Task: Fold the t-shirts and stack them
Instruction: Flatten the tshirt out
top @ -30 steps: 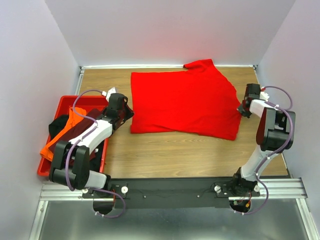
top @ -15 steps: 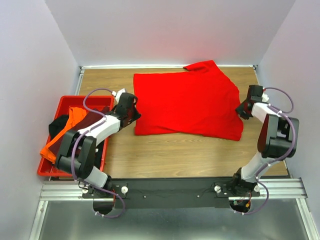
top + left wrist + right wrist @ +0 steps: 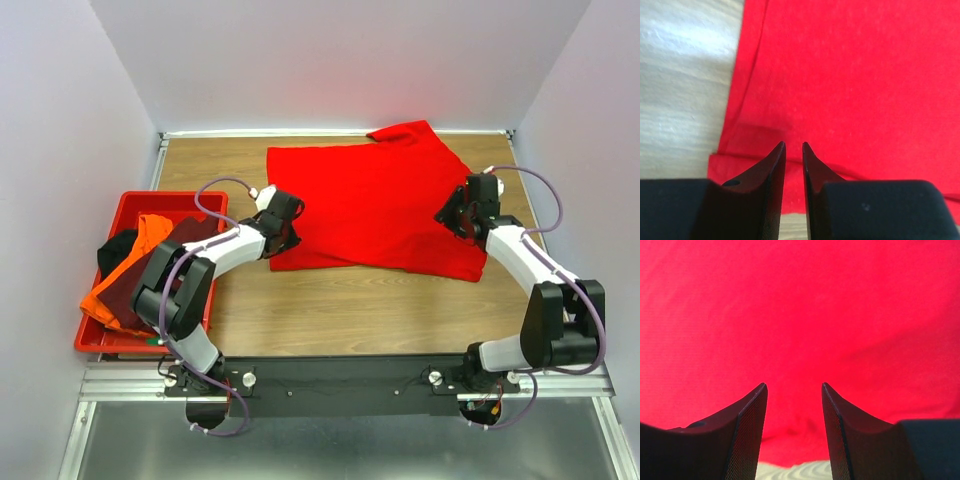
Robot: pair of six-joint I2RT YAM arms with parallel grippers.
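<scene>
A bright red t-shirt lies spread flat on the wooden table, one sleeve pointing to the back. My left gripper hovers over the shirt's near left corner. Its jaws stand a narrow gap apart, and only cloth and wood show through the gap. My right gripper is over the shirt's right side, open, nothing between its fingers. Orange, dark maroon and black t-shirts lie bunched in the crate.
A red plastic crate sits at the table's left edge. Bare wood runs between the red shirt and the arm bases. Grey walls close off the table at the back and both sides.
My right gripper has opened and swung inward from the shirt's right edge onto the cloth. My left gripper moved right from beside the crate to the shirt's corner. The shirt shifted slightly right.
</scene>
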